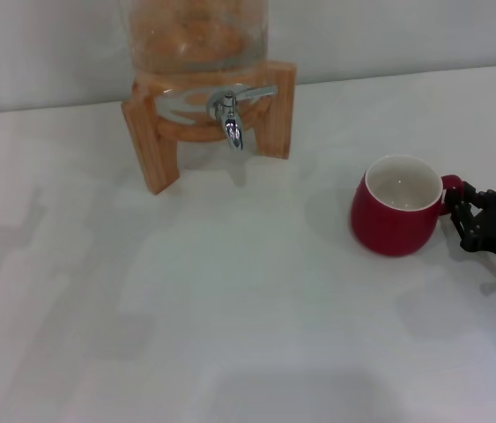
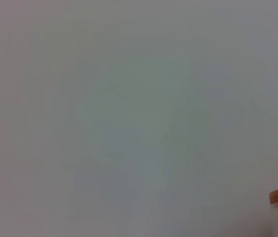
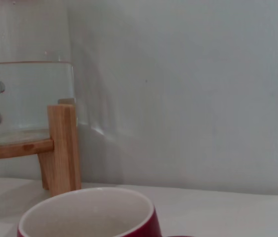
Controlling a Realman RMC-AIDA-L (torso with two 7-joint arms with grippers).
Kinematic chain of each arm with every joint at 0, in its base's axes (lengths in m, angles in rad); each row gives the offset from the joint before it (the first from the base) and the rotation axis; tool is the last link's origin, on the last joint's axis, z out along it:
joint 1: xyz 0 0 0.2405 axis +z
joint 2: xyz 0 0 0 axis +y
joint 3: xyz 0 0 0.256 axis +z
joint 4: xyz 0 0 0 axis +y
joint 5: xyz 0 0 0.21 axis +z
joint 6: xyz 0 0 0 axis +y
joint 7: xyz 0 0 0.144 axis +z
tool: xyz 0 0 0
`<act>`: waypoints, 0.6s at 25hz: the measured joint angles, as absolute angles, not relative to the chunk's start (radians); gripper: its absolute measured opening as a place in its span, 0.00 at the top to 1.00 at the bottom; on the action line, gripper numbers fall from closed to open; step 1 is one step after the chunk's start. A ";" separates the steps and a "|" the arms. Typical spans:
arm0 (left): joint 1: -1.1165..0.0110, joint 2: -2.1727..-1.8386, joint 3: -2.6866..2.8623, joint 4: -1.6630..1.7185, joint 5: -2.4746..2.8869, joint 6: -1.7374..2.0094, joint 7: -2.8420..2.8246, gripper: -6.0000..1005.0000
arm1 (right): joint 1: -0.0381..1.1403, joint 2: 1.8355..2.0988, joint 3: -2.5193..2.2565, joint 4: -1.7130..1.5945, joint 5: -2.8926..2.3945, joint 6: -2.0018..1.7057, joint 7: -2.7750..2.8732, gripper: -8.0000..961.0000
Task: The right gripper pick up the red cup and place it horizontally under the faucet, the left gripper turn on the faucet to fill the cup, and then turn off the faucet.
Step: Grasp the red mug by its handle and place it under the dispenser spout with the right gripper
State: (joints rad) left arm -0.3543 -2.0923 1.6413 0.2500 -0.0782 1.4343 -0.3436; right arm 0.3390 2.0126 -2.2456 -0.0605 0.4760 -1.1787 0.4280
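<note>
The right gripper [image 1: 455, 208] sits at the red cup [image 1: 397, 218], fingers around its handle; a firm hold cannot be confirmed. The grasp step is in hand. Next: carry it under the faucet [image 1: 230, 117], well away.

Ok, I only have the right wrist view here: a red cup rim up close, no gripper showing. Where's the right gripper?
Observer: The head view shows the right gripper at the handle of the red cup.
Operator: Is the cup under the faucet?
Observer: No. It stands upright, well to the right of the faucet and nearer the robot.
Operator: And the left gripper?
Observer: It appears in no view.
</note>
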 joint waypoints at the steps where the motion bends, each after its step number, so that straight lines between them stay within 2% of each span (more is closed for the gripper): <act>1: -0.354 -2.092 1.641 0.250 -0.078 1.434 -0.344 0.17 | 0.339 2.013 -2.246 -0.060 0.475 -1.178 0.428 0.67; 6: -0.354 -2.092 1.641 0.250 -0.078 1.434 -0.344 0.17 | 0.339 2.013 -2.247 -0.060 0.472 -1.178 0.428 0.77; 9: -0.354 -2.092 1.641 0.250 -0.078 1.434 -0.344 0.17 | 0.338 2.013 -2.247 -0.060 0.471 -1.178 0.428 0.87; 15: -0.354 -2.092 1.641 0.250 -0.078 1.434 -0.345 0.17 | 0.337 2.013 -2.247 -0.064 0.471 -1.178 0.428 0.87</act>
